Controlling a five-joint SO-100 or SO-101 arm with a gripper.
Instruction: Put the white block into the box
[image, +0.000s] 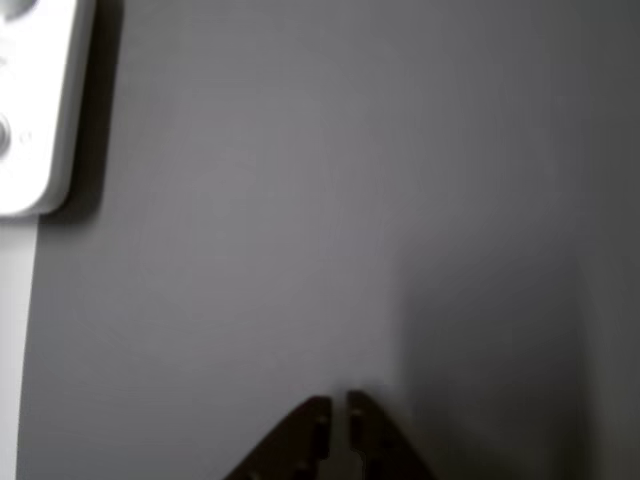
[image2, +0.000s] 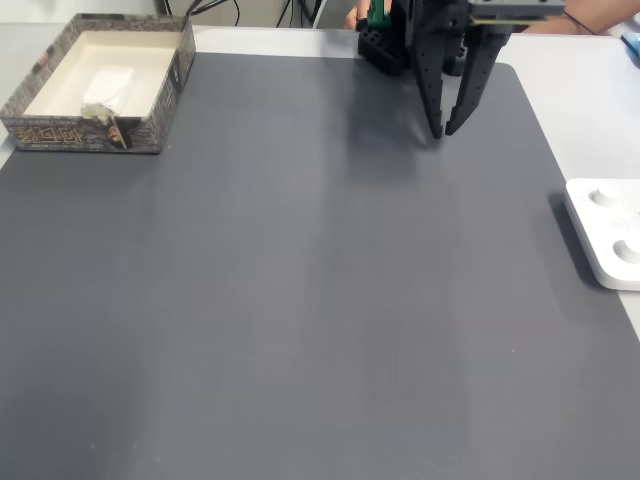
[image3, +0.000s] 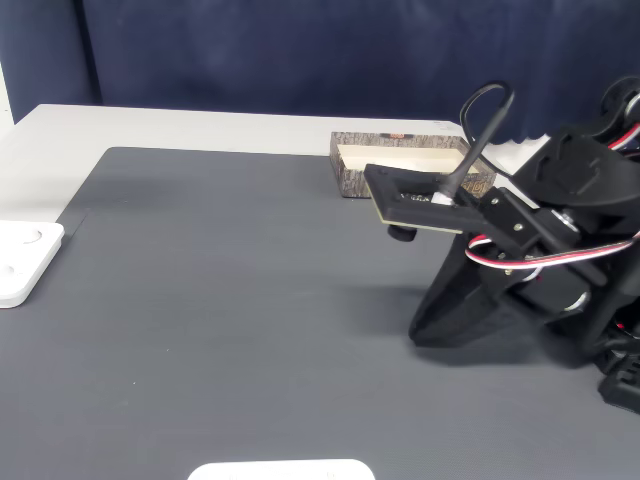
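Fixed view from front, L to R: box (image2: 60, 130) sat at far-left corner of the dark grey mat (image2: 300, 300), open top, pale inside, speckled rim. White block (image2: 108, 84) lay inside it, on the floor of the box, toward the near wall. A small brownish bit leaned at the near rim by the block; couldn't tell what it was. Mid-mat bare. Gripper (image2: 442, 130) hung at far edge, R of centre, tips pointing down close to the mat, jaws narrow with a slim gap, nothing between them. White device (image2: 608, 232) w/ round buttons lay off the mat's R edge, on the table (image2: 590, 100).

Other fixed view, from the side: device (image3: 22, 262) at L edge, box (image3: 352, 175) at back centre, partly behind the arm. Gripper (image3: 420, 335) low over mat at R, tips merged into one dark wedge.

Other view, looking down: device (image: 35, 110) at top-L corner, gripper (image: 340, 403) tips entering from bottom edge, nearly closed, thin slit between, holding nothing, grey mat beneath.
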